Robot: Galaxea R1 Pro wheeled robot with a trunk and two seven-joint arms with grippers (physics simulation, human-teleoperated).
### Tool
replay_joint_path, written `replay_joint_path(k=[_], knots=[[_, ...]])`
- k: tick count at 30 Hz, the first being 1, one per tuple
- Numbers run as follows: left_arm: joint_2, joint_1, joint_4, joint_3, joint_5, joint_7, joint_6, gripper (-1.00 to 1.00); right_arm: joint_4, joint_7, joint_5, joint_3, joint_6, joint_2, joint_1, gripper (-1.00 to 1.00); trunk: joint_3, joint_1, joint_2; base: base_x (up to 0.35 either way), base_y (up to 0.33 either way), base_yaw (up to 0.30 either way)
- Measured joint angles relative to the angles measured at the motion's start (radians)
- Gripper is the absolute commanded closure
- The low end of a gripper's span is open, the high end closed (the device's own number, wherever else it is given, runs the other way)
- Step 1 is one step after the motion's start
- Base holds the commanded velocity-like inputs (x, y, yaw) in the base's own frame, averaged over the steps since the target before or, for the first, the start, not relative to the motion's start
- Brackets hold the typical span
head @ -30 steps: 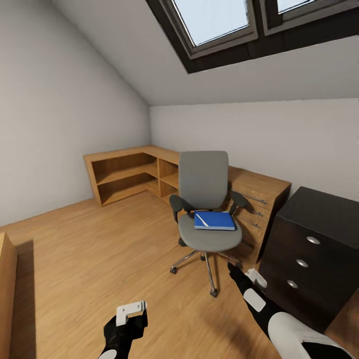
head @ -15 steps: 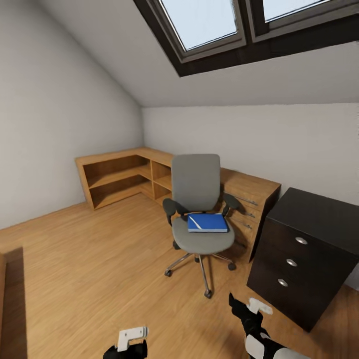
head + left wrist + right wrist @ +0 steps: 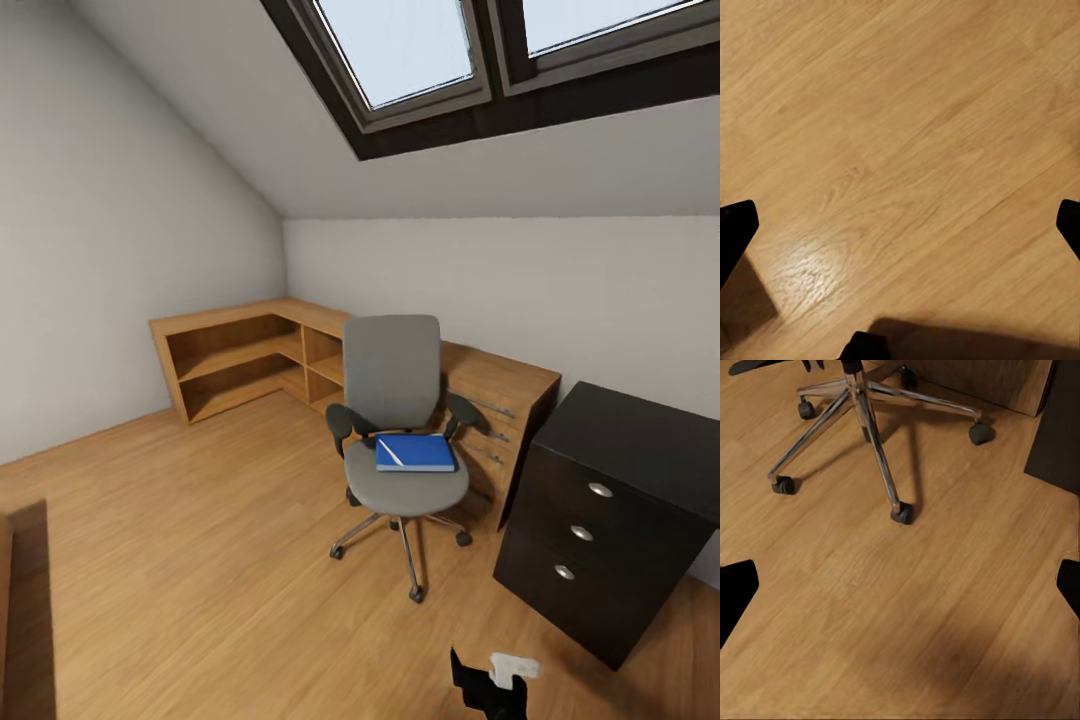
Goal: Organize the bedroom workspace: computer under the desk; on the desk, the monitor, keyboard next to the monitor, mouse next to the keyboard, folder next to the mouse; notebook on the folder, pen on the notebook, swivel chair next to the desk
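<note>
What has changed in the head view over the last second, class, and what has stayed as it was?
The camera has tilted up and drawn back: both arms sank toward the bottom edge, the right gripper just showing. Nothing was taken hold of or let go. The folder lies on the swivel chair as before, beside the desk.

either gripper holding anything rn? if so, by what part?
Nothing held. In both wrist views the fingers are spread wide over bare wood floor. The folder lies on the swivel chair seat, untouched.
</note>
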Motion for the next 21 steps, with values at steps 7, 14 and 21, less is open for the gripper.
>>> replay_joint_path(k=[7, 14, 21], knots=[[0.002, 0.000, 0.170, -0.002, -0.004, 0.006, -0.370, -1.00, 0.001, 0.000, 0.010, 0.001, -0.003, 0.015, 0.058, -1.00, 0.022, -0.027, 0.049, 0.000, 0.000, -0.006], [0.002, 0.000, 0.174, 0.000, -0.002, 0.007, -0.386, -1.00, 0.000, 0.001, 0.010, 0.001, -0.006, 0.016, 0.060, -1.00, 0.044, -0.054, 0.098, 0.000, 0.000, -0.014], [0.002, 0.000, 0.174, 0.002, -0.002, 0.006, -0.388, -1.00, -0.001, 0.000, 0.010, 0.001, -0.011, 0.015, 0.061, -1.00, 0.059, -0.069, 0.126, 0.000, 0.000, -0.124]])
